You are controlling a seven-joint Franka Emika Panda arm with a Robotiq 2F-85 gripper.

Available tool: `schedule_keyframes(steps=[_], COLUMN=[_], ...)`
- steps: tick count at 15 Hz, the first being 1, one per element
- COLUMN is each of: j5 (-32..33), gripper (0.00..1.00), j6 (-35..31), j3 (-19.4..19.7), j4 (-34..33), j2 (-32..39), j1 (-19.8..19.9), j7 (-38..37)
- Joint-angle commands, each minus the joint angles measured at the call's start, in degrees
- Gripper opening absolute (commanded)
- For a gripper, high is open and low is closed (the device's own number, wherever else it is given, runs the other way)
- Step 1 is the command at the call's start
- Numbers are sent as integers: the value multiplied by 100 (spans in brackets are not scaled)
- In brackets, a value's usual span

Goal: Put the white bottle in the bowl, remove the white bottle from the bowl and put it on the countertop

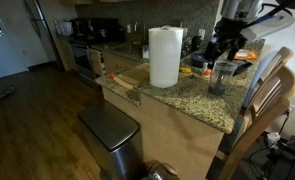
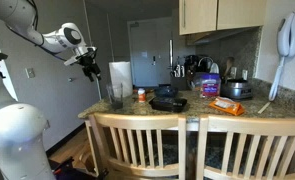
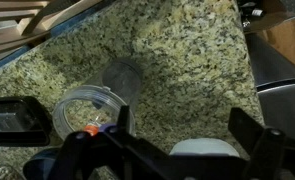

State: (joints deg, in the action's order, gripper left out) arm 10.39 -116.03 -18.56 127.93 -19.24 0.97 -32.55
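My gripper (image 1: 225, 47) hangs above the speckled granite countertop (image 1: 202, 100), beside a clear tumbler (image 1: 223, 76); it also shows in an exterior view (image 2: 90, 66). In the wrist view its fingers (image 3: 185, 135) are spread wide. A white rounded thing, apparently the paper towel roll (image 3: 202, 149), shows low between them at the bottom edge, touching neither finger. The tumbler (image 3: 99, 98) lies to the left on the countertop (image 3: 177, 60). A black bowl (image 2: 170, 102) sits on the counter, away from the gripper. The white bottle can be made out in an exterior view.
A big paper towel roll (image 1: 165, 57) (image 2: 119, 78) stands near the tumbler (image 2: 115, 95). The small white-capped bottle (image 2: 141, 95), a purple container (image 2: 209, 85), a snack packet (image 2: 227, 104) and a pot (image 2: 237, 88) share the counter. Wooden chairs (image 2: 147, 145) and a bin (image 1: 112, 130) stand alongside.
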Motion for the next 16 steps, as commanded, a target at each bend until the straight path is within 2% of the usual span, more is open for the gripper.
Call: schedule_keyframes(steps=[1, 10, 16], j5=[62, 62, -71], gripper=[100, 100, 100], j6=[19, 11, 91], j3=[154, 222, 1353], j4=[-10, -141, -1166], j2=[22, 71, 456], j1=[-173, -91, 526], j7=[-47, -167, -530])
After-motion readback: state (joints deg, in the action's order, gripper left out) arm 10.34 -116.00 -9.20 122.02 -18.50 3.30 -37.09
